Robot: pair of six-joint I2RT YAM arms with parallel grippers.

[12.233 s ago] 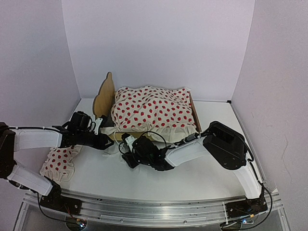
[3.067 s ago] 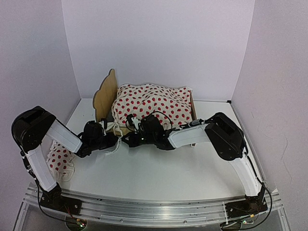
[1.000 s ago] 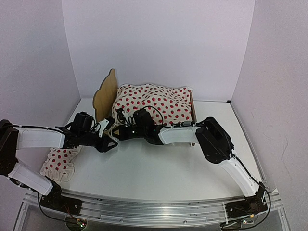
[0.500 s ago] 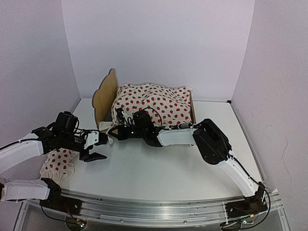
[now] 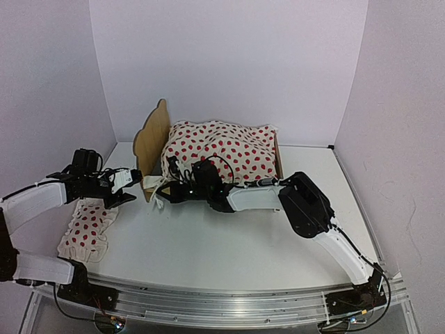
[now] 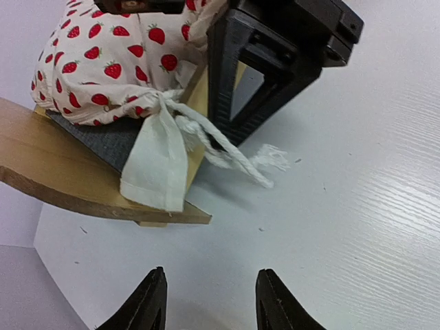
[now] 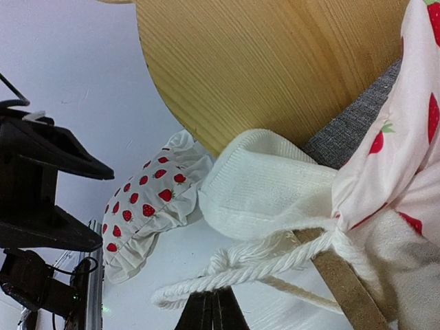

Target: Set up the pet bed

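A: What's hidden on the pet bed [image 5: 151, 142]?
B: Most of it. A strawberry-print cover [image 5: 222, 149] is heaped over it. From above mainly the scalloped headboard and a strip of the footboard show. The grey pad [image 6: 103, 141] is a sliver under the cover, seen best in the wrist views.
A: Where is the bed, and how does it look?
B: It stands on the far part of the table [image 5: 229, 243], headboard end to the left. Light plywood, with the grain plain to see.
A: Grippers?
B: The left gripper [image 5: 129, 186] is just left of the headboard's near corner, jaws apart with nothing between them. The right gripper [image 5: 165, 189] is at the bed's front corner with its jaws together, beside a frayed white cord [image 6: 230, 158]. Whether the cord is nipped, I cannot tell.
A: Pillow?
B: The dotted pillow [image 5: 87, 226] lies front-left of the bed, apart from it.
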